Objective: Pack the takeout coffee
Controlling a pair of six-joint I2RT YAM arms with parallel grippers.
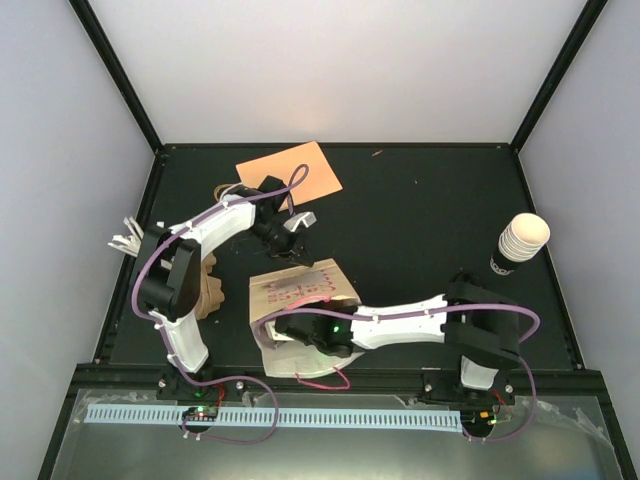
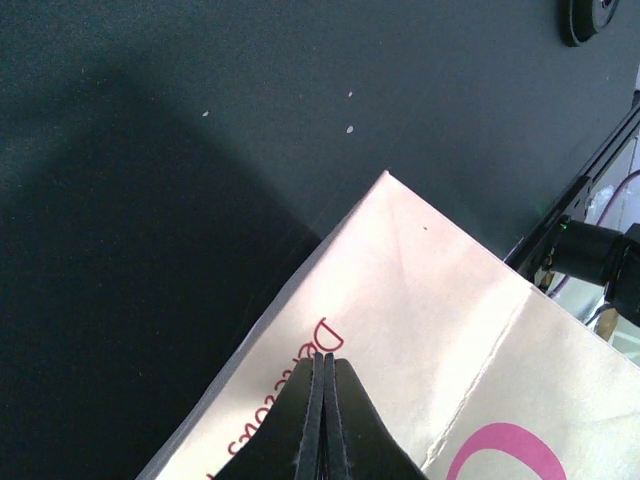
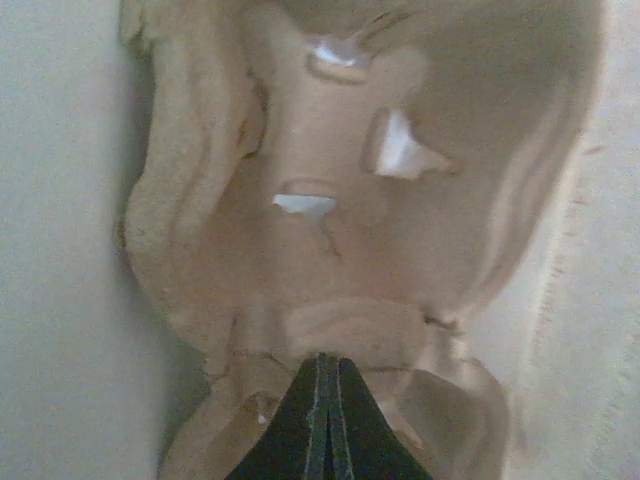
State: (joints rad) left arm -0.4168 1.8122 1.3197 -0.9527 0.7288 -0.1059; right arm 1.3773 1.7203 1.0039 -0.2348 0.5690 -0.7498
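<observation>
Black surface: left claw and right claw, both shut, might crumple the paper bag before the takeout coffee enters.

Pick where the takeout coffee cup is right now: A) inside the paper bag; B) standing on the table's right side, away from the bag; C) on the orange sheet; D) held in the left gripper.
B: the top view shows the takeout coffee cup standing alone on the right of the table, clear of the paper bag.
</observation>
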